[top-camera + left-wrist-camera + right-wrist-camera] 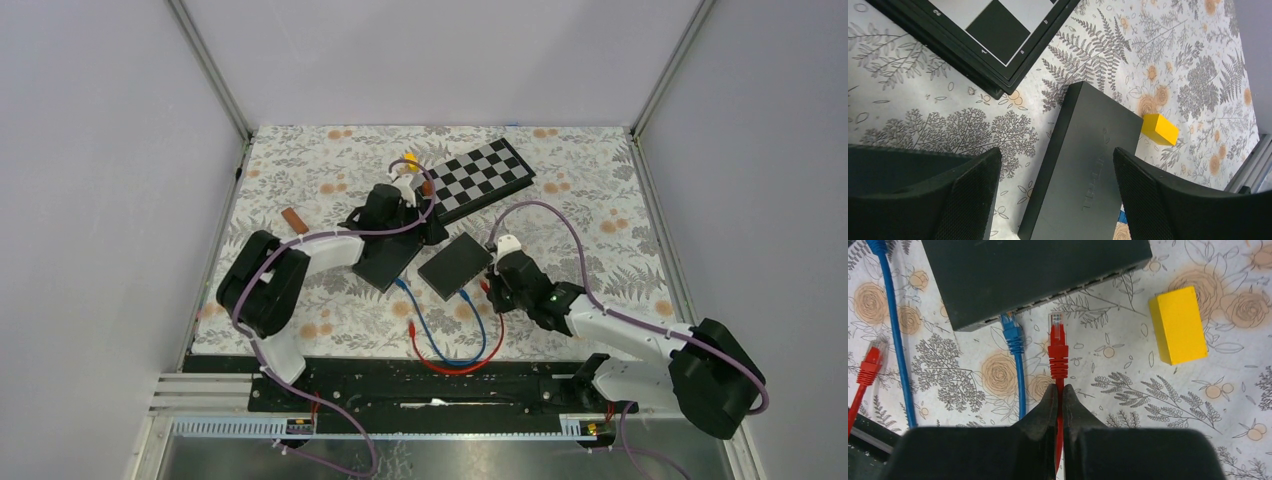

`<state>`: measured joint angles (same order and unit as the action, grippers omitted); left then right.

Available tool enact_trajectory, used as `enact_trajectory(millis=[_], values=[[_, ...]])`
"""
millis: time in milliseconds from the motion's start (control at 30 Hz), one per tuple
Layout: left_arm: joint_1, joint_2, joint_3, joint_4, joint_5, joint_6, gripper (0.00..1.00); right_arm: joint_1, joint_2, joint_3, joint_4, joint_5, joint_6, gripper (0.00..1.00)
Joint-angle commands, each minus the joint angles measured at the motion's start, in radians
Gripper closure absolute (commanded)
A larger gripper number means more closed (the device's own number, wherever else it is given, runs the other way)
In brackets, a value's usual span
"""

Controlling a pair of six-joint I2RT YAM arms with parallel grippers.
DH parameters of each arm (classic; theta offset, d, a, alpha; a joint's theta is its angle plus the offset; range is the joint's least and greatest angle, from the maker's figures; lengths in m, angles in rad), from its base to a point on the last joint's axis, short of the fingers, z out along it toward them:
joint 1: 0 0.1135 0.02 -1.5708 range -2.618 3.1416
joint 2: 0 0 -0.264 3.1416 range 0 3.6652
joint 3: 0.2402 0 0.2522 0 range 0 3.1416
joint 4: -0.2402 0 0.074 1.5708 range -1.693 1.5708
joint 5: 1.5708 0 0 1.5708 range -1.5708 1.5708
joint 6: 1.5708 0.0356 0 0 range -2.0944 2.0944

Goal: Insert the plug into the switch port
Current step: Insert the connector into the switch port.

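Note:
The black switch (455, 265) lies flat mid-table. In the right wrist view its port face (1048, 295) faces my right gripper (1059, 387), which is shut on the red cable just behind the red plug (1058, 347). The plug's clear tip points at the ports, a short gap away. A blue plug (1010, 332) has its tip at a port to the left. My left gripper (1055, 152) is open, with its fingers either side of the switch (1088, 165) and above it. From above, it (432, 228) is at the switch's far-left end, and the right gripper (492, 285) at its near-right side.
A checkerboard (480, 178) lies behind the switch. A yellow block (1178, 325) sits right of the plug. A flat black plate (390, 260) lies left of the switch. Red (450, 365) and blue (470, 335) cables loop toward the front edge. A second red plug (870, 360) lies left.

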<state>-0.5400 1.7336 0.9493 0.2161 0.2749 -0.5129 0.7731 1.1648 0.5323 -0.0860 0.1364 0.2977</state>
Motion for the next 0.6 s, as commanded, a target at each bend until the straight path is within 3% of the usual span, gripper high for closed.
enact_trajectory(millis=[0, 233, 433, 567], values=[[-0.007, 0.042, 0.043, 0.093, 0.091, 0.037, 0.17, -0.005, -0.07, -0.087, 0.126, 0.016, 0.052, 1.0], [-0.028, 0.096, 0.052, 0.099, 0.081, 0.065, 0.18, -0.003, -0.068, -0.122, 0.155, -0.052, 0.065, 1.0], [-0.057, 0.102, 0.006, 0.199, 0.09, 0.019, 0.22, -0.005, -0.061, -0.147, 0.193, -0.005, 0.069, 1.0], [-0.076, 0.143, 0.053, 0.152, 0.094, 0.038, 0.25, -0.004, -0.036, -0.148, 0.205, 0.0, 0.066, 1.0]])
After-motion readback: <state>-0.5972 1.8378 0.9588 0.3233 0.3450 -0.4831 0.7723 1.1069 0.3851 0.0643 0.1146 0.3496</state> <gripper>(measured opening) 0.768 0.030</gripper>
